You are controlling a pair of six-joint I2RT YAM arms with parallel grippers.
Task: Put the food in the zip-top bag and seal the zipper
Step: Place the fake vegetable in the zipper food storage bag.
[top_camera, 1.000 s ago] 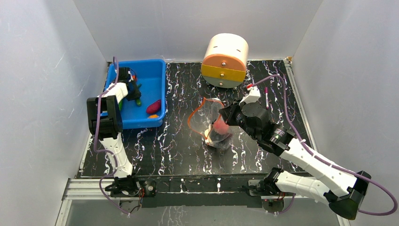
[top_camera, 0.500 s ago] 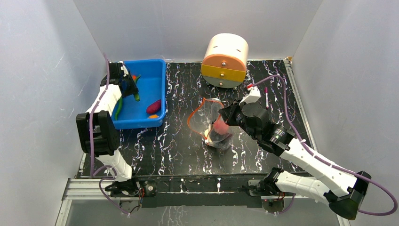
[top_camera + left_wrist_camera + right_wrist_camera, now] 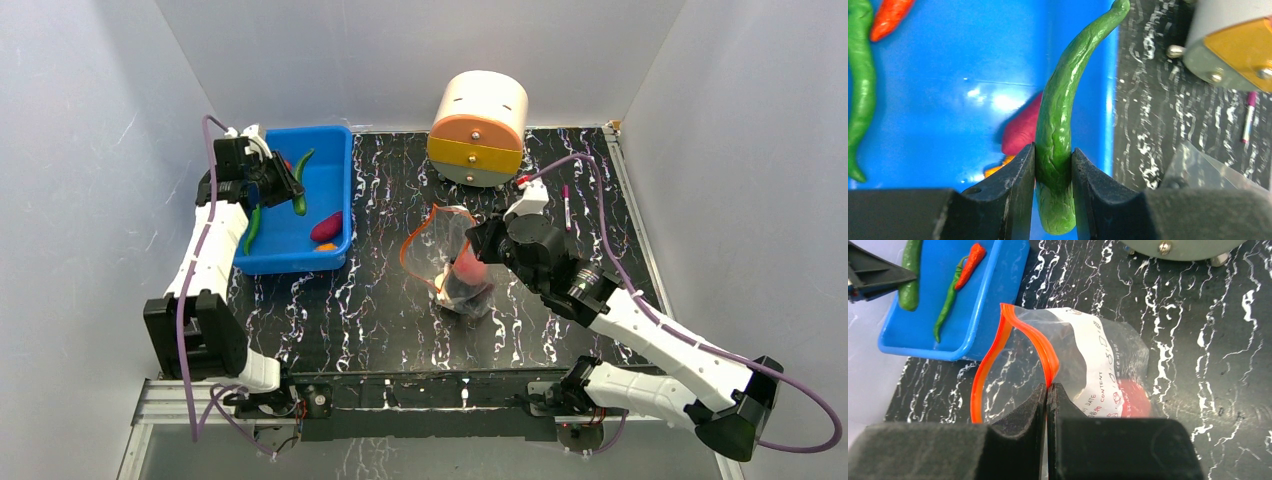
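Food status: one round fruit (image 3: 468, 268) and at least one pale piece are inside the bag (image 3: 447, 245), low at the closed end. The green pepper (image 3: 1055, 120) is in the air above the bin (image 3: 335, 150). The left gripper (image 3: 1053, 156) is clamped on it near the thick end, with the long tail sticking out past the fingers. Left in the bin: second green pepper (image 3: 860, 85), red chili (image 3: 890, 17), purple piece (image 3: 327, 226), orange piece (image 3: 326, 247).

The bag sits mid-desk (image 3: 380, 300), between the bin and the right arm, mouth toward the bin side. The zipper (image 3: 987, 360) is unsealed, its orange strip bowed into an open loop. The right gripper (image 3: 1048, 389) is clenched on one lip of the zipper only. My read: that props the mouth open so the left arm has a target to drop into.

Gripping the pepper at the butt end looks deliberate, since the free tip can lead into the mouth first. Risk: the pepper is long and curved, so the tip could catch the strip or shove the bag, which is pinned at one point only.

Step in hand: carry the pepper from bin to bag. Early in the job, at least two items in, seal not started.

Not involved: the round drawer box (image 3: 480, 125) at the back and the pink pen (image 3: 566, 205) by the right arm.
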